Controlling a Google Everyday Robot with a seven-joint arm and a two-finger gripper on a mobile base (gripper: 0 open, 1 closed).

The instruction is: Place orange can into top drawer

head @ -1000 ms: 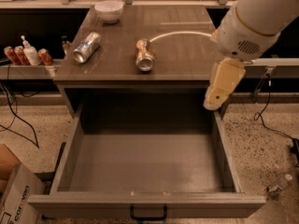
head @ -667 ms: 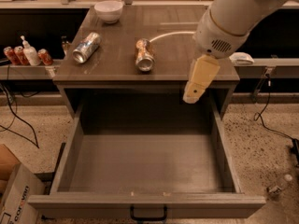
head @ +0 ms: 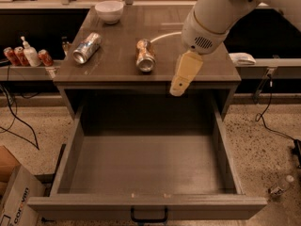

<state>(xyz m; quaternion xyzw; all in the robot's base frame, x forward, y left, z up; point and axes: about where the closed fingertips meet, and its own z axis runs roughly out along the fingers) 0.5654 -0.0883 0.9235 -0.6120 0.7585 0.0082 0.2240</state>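
Orange can (head: 145, 55) lies on tabletop (head: 117, 66); pincer (head: 178, 87) hangs above top drawer (head: 146, 204).

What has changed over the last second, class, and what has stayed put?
The tool moved sideways toward the orange can and now hangs over the back of the open drawer. Nothing was taken hold of or let go. The orange can, silver can, bowl and drawer stayed as they were.

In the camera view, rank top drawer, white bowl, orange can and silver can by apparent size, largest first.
1. top drawer
2. white bowl, orange can, silver can: look alike, bowl farther away, unranked.
The gripper hangs over the drawer's back, right of the orange can.
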